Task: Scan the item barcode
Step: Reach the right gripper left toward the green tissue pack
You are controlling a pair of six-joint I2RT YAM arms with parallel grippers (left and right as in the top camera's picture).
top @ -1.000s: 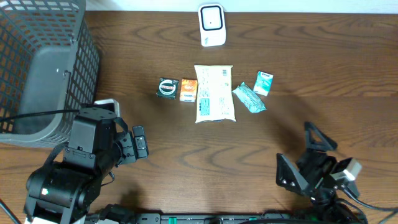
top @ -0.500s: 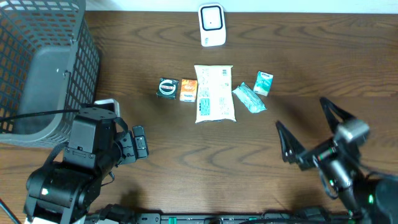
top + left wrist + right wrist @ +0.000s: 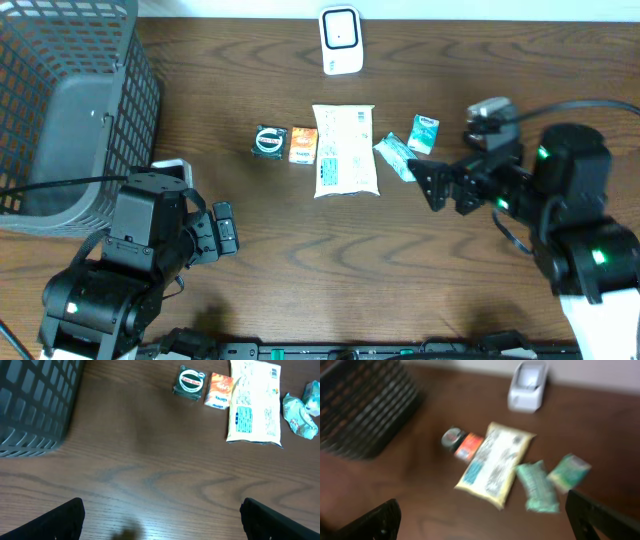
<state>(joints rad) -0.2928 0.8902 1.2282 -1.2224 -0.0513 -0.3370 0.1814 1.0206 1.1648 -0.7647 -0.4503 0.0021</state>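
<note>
Five items lie in a row mid-table: a square dark green packet, an orange packet (image 3: 304, 145), a large white pouch (image 3: 345, 150), a teal wrapped packet (image 3: 400, 157) and a small teal box (image 3: 424, 133). The white scanner (image 3: 340, 40) stands behind them at the far edge. My right gripper (image 3: 435, 187) hovers open just right of the teal packet, holding nothing. Its wrist view, blurred, shows the pouch (image 3: 495, 464), teal packet (image 3: 536, 486) and scanner (image 3: 527, 386) ahead of the gripper (image 3: 485, 525). My left gripper (image 3: 222, 230) rests open near the front left, over bare wood (image 3: 162, 525).
A grey plastic basket (image 3: 60, 110) fills the back left corner, also seen as the basket (image 3: 35, 405) in the left wrist view. A black cable (image 3: 60, 183) runs over it to the left arm. Bare wood lies in front of the row of items.
My right arm has swung from the front right corner up and left, ending beside the teal packet. The left arm and all the items have stayed put.
</note>
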